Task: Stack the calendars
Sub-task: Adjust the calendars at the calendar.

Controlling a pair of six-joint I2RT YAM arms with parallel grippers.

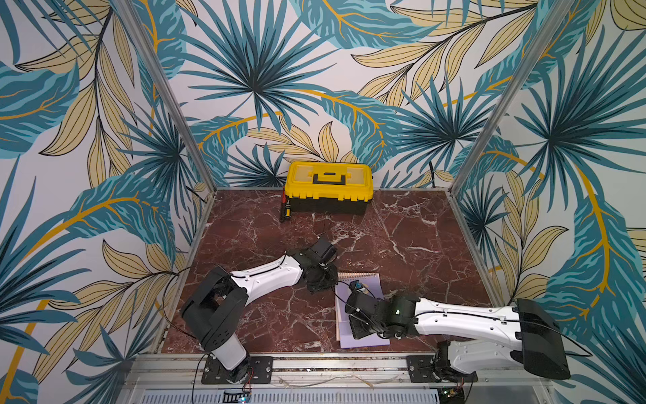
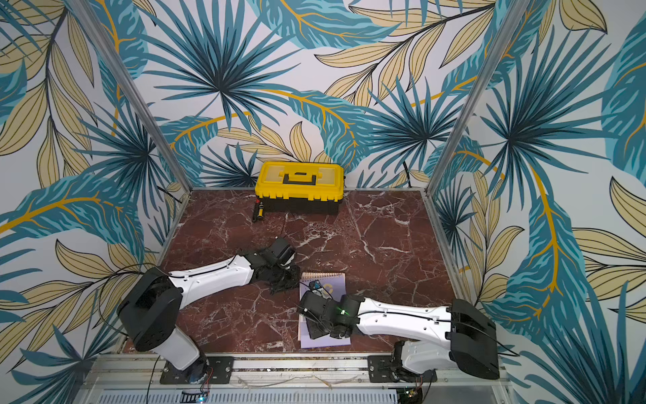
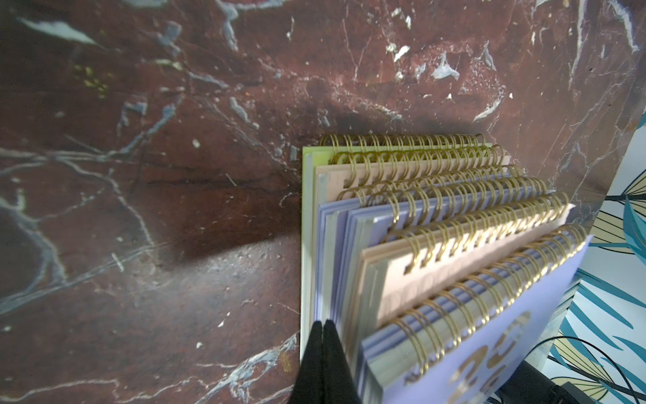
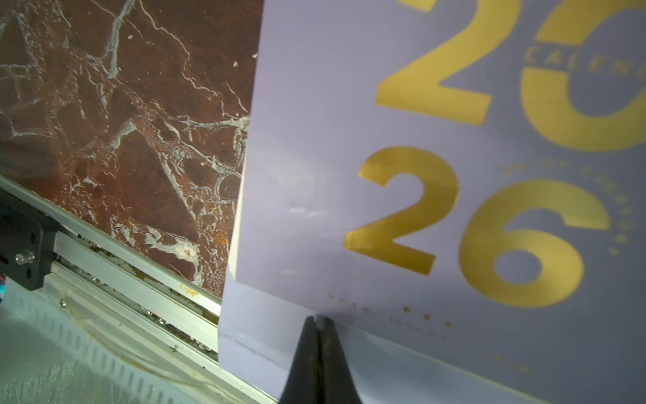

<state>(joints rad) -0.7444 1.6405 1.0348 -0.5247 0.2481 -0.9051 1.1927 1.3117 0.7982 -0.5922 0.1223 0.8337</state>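
The calendars [image 1: 365, 280] [image 2: 327, 280] lie in one pile near the table's front middle, a lilac one with gold "2026" [image 4: 454, 175] on top. In the left wrist view the pile [image 3: 402, 217] is staggered: lime green lowest, then peach and lilac layers, gold spirals stepped. My left gripper [image 3: 322, 323] [image 1: 320, 285] is shut, its tips against the pile's left side. My right gripper [image 4: 318, 319] [image 1: 354, 334] is shut too, tips touching the top lilac cover's near edge. The right arm hides the pile's middle in both top views.
A yellow-and-black toolbox [image 1: 328, 187] [image 2: 300, 187] stands at the back wall with a small red-and-black tool [image 1: 285, 210] beside it. The aluminium front rail [image 4: 140, 276] runs just below the pile. Patterned walls enclose the marble table [image 1: 419, 245] on three sides.
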